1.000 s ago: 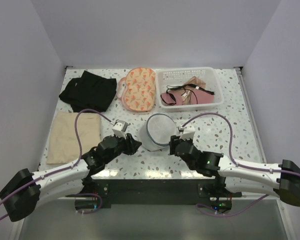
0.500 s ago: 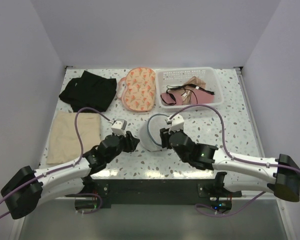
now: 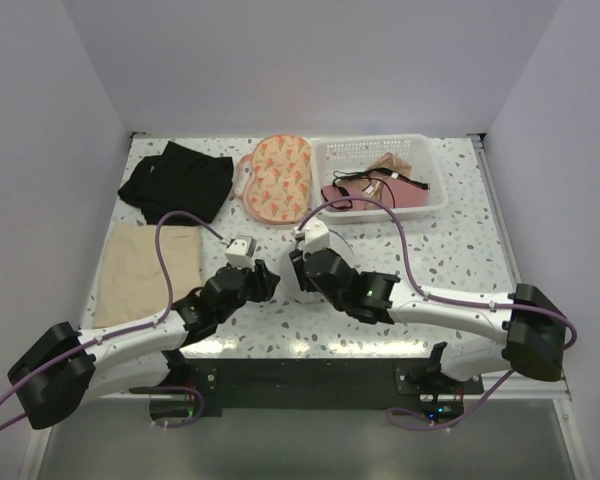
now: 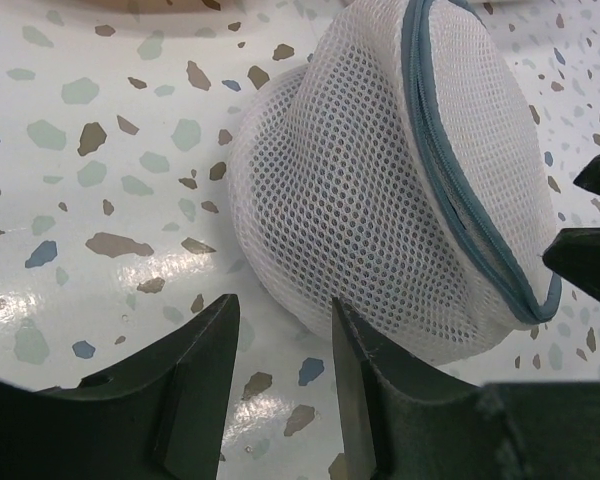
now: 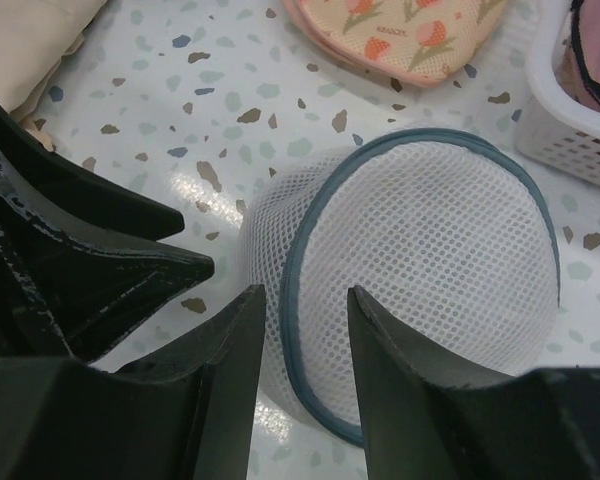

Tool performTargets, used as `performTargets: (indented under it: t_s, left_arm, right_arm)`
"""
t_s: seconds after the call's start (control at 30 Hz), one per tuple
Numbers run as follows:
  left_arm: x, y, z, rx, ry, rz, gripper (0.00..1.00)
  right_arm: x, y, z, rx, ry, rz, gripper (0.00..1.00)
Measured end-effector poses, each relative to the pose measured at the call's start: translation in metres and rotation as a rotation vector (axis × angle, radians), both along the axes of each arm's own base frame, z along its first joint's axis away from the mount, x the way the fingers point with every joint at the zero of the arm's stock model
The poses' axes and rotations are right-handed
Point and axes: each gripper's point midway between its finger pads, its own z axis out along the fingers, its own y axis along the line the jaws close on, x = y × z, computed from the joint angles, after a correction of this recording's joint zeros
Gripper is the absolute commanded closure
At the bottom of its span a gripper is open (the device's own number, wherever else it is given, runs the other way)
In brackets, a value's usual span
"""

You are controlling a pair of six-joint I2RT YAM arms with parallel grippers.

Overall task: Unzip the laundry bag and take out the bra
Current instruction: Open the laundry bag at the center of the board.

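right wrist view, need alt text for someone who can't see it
A white mesh laundry bag with a blue-grey zipper edge sits on a speckled table, and the right gripper, jaws apart, is lined up on that edge. A floral pouch and a white basket lie beyond it.

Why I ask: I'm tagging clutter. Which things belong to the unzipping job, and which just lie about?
Job: mesh bag, zip, left fingers, right fingers.
Lying about: black garment, beige cloth, floral pouch, basket.
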Motion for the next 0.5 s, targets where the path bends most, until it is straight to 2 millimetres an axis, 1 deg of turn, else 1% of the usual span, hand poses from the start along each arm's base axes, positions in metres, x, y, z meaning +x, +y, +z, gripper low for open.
performTargets:
  t_s: [0.23, 0.37, 0.5]
  left_arm:
    - [0.001, 0.001, -0.001, 0.002, 0.004, 0.011, 0.53]
    - [0.001, 0.002, -0.001, 0.001, 0.005, 0.015, 0.52]
    - [0.001, 0.002, -0.001, -0.003, 0.006, 0.02, 0.52]
  right_arm:
    - [0.001, 0.017, -0.008, -0.022, 0.028, 0.035, 0.59]
    - [0.002, 0.016, -0.015, -0.043, 0.036, 0.027, 0.58]
    - [0.004, 0.011, -0.016, -0.058, 0.033, 0.002, 0.58]
